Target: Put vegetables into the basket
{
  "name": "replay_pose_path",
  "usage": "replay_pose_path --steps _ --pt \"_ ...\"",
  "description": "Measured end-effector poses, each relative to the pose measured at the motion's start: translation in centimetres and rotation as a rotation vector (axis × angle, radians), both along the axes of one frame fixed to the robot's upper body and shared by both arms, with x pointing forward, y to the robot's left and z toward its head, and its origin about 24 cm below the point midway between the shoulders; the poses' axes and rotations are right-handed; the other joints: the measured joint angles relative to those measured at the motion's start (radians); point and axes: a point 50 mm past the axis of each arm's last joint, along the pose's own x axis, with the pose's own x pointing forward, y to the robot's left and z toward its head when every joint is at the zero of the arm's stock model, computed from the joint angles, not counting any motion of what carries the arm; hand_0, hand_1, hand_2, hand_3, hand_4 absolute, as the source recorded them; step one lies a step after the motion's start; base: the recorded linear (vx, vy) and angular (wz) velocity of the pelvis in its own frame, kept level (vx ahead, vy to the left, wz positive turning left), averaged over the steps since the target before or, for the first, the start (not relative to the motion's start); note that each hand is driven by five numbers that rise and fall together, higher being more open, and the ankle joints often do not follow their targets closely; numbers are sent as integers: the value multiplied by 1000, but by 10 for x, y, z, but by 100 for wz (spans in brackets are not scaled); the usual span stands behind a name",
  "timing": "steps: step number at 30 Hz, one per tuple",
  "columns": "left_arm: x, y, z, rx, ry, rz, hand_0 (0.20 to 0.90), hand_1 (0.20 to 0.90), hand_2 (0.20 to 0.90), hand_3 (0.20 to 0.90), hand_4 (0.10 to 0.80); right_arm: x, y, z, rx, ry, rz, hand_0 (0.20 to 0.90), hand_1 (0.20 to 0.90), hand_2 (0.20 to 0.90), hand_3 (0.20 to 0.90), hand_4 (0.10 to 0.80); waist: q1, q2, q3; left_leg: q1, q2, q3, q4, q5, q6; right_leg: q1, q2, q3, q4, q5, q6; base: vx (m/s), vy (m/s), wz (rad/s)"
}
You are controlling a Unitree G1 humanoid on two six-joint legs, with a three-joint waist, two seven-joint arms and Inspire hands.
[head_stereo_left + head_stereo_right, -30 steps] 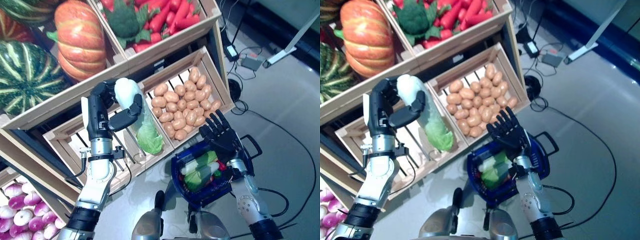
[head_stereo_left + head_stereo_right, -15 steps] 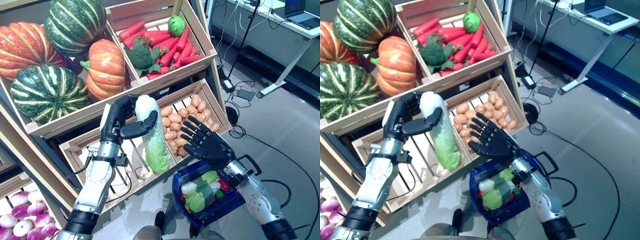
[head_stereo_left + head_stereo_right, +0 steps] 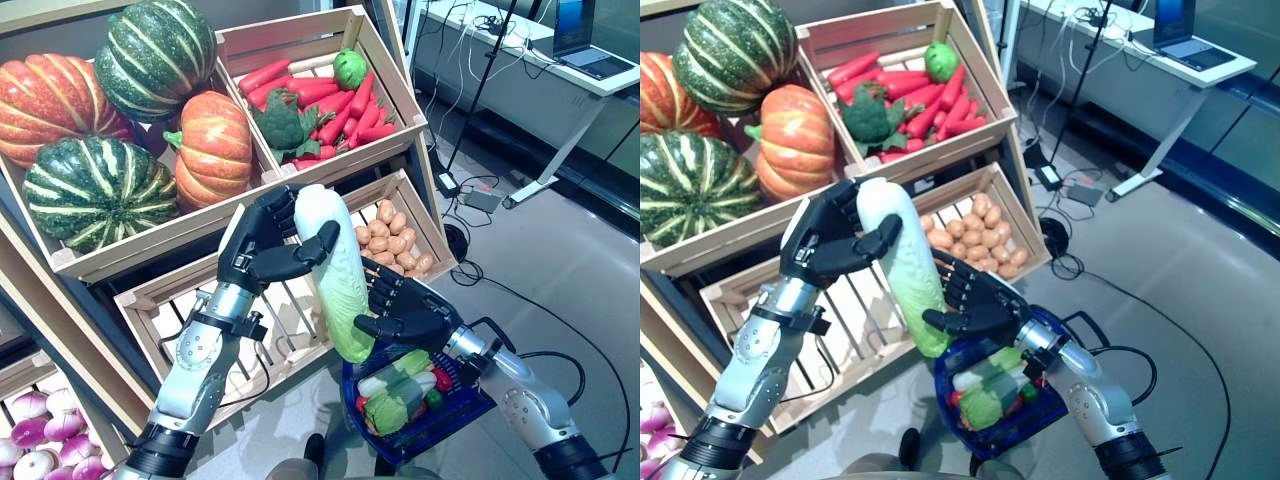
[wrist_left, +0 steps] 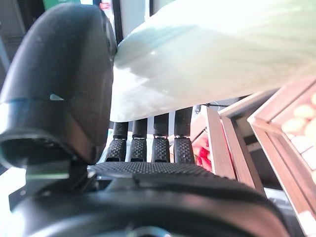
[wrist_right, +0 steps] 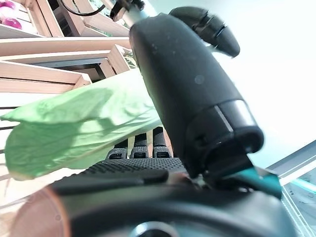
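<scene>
My left hand (image 3: 262,250) is shut on a long cabbage (image 3: 335,270), white at the top and green at the tip, holding it upright in front of the stand. In the left wrist view the cabbage (image 4: 207,54) lies between thumb and fingers. Its green tip hangs just above the blue basket (image 3: 455,415) on the floor, which holds green-and-white leafy vegetables and a small red one (image 3: 443,378). My right hand (image 3: 415,315) is open above the basket's rim, fingers spread behind the tip. The right wrist view shows the green leaf (image 5: 79,128) between fingers and thumb.
The wooden stand (image 3: 150,270) with slanted crates rises at the left and behind. A crate of potatoes (image 3: 400,235) is just behind both hands. Cables and a power brick (image 3: 480,200) lie on the grey floor at the right, near a white desk leg (image 3: 545,180).
My left hand has carried the cabbage right and up, over the basket. My right hand has come up from the basket's rim to the cabbage's green tip. The camera has also shifted.
</scene>
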Motion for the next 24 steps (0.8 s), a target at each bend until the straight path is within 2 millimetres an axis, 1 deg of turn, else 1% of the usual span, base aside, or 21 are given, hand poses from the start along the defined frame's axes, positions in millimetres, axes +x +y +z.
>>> replay_pose_path --steps 3,6,14,18,24 --pt "-1 -4 -2 -4 7 -28 300 300 300 300 400 0 6 -3 9 27 -13 900 900 900 900 800 0 1 -2 0 0 5 0 -2 -2 -2 0 6 0 2 2 6 14 -3" --pt "-1 -7 -4 -28 22 -49 300 300 300 300 400 -1 8 -6 15 49 -15 900 900 900 900 800 -1 0 -7 3 0 18 0 -3 1 -4 -1 18 0 5 4 16 17 -12" --pt "-1 -8 -5 -23 30 -66 300 300 300 300 400 -1 10 -10 0 90 -20 900 900 900 900 800 -16 -2 -30 9 -1 20 0 -4 6 -2 -2 26 0 6 5 12 5 -3" --pt "-1 -8 -6 -10 50 -71 300 300 300 300 400 -3 15 -14 -15 118 -9 900 900 900 900 800 -19 -2 -35 9 -1 22 0 -4 6 -2 -2 28 0 6 5 0 0 0" --pt "-2 -9 -8 46 64 -133 300 300 300 300 400 -8 14 -21 -67 180 54 900 900 900 900 800 -18 -5 -51 9 -2 25 0 -5 7 -3 -3 32 0 6 6 0 0 0"
